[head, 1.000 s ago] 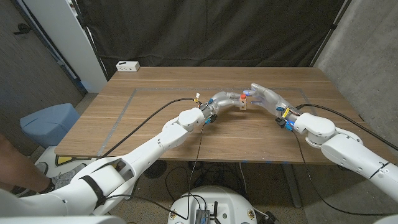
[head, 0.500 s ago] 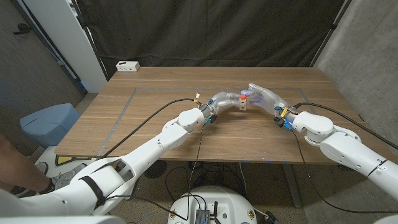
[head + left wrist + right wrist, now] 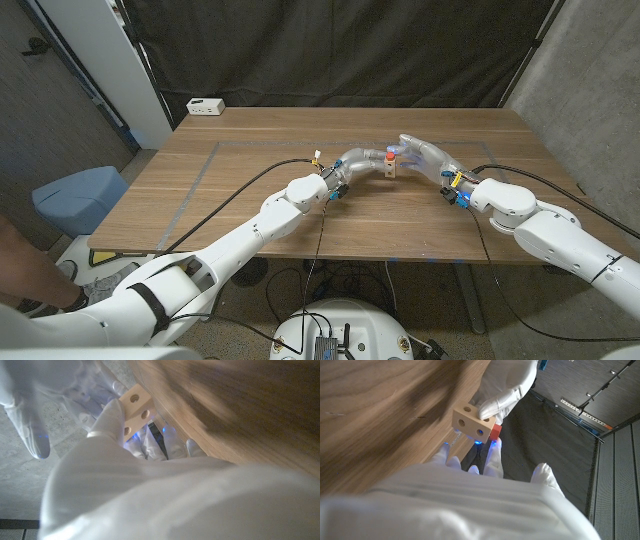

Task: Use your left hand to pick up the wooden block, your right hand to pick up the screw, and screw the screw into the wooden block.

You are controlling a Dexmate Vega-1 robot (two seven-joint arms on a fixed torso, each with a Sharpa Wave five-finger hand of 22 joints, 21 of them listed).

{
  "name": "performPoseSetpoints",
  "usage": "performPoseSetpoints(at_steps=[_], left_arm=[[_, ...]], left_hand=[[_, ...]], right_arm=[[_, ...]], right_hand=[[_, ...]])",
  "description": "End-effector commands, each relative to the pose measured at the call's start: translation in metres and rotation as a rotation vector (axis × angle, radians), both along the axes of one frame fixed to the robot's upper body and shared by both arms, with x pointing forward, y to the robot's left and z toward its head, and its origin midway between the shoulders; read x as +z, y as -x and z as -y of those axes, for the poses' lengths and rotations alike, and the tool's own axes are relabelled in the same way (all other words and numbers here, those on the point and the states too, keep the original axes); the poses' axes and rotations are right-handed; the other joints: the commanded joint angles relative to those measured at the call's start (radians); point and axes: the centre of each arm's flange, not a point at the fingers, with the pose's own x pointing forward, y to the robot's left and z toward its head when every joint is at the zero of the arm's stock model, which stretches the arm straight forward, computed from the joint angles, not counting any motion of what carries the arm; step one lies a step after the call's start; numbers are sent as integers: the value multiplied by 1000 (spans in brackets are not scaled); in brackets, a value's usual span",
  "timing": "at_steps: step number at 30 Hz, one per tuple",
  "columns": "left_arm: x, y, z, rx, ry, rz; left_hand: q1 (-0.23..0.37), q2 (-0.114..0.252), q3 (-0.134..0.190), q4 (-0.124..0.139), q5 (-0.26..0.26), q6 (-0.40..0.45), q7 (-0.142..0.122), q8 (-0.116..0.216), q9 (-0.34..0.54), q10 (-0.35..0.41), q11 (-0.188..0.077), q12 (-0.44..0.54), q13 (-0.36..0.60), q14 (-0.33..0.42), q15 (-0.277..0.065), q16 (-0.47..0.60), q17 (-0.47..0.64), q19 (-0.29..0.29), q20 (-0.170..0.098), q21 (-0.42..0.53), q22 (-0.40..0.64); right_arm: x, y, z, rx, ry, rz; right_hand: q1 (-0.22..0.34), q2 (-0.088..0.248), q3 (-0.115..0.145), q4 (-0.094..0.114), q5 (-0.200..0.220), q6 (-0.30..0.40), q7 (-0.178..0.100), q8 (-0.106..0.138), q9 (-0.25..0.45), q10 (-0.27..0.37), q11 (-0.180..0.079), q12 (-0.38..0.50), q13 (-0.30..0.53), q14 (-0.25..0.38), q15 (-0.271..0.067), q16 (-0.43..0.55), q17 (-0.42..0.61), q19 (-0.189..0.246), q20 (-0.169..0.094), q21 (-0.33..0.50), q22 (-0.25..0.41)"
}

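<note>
1. Two hands are recorded meeting over the middle of the wooden table (image 3: 250, 140), near its far half, with the task's things between them.
2. Wooden block (image 3: 470, 421): a pale piece with round holes in its faces, held off the table surface. It is pinched by the fingers of the left hand (image 3: 362, 160); the grip is confirmed in the left wrist view, where a fingertip lies along the block's side.
3. Screw (image 3: 495, 431): a red head is seen at the block's end, just beside or touching it; its shank cannot be made out, so the depth of threading cannot be told.
4. Right hand (image 3: 425, 155): its fingers are brought up against the red head. The screw is judged to be pinched by them, though the contact is partly hidden.
5. Progress, as judged: both pick-ups appear done, and screw and block are brought together. Turning the screw home is taken to be the step in hand or left.
6. White box (image 3: 205, 106): noted at the table's far left corner, well apart from the work.
</note>
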Motion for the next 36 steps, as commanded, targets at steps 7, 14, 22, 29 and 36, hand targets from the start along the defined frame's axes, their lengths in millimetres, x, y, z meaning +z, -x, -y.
performPoseSetpoints(at_steps=[7,14,22,29,36], left_arm=[[1,1,0,-6,1,6],[1,2,-1,-7,1,10],[1,4,-2,-6,1,11],[0,5,-2,-6,1,10],[-1,5,-2,-8,1,9]], left_hand=[[-76,98,78,68,8,30,21,3,2,9,1,58,139,8,-48,4,3,3,2,7,2],[-77,98,78,68,8,31,20,4,2,8,-1,58,139,8,-48,4,3,3,3,7,2],[-77,98,77,68,8,31,21,3,2,7,0,58,140,8,-50,5,3,3,2,7,2],[-77,99,78,68,8,29,22,3,2,9,0,58,139,8,-49,4,3,3,2,7,2],[-78,98,78,68,8,29,22,3,2,8,0,58,139,9,-49,4,3,3,2,7,2]], right_arm=[[-6,4,2,-17,-13,-11],[-8,5,4,-25,-20,-10],[-9,8,5,-29,-20,-7],[-10,11,5,-40,-28,-1],[-12,15,6,-50,-33,5]], right_hand=[[-4,9,2,4,6,32,2,13,3,16,-1,9,2,-83,-4,8,1,3,2,6,3],[-3,10,3,3,6,37,2,14,3,23,0,10,2,-80,-6,9,0,5,0,7,3],[-1,12,4,2,7,47,3,16,3,31,1,10,2,-72,-8,12,0,8,0,7,3],[1,13,5,1,8,71,5,23,4,48,0,14,2,-65,-10,14,-1,12,-4,9,3],[5,14,7,-1,8,109,15,35,5,75,-6,19,2,-54,-11,16,-2,19,-4,10,2]])
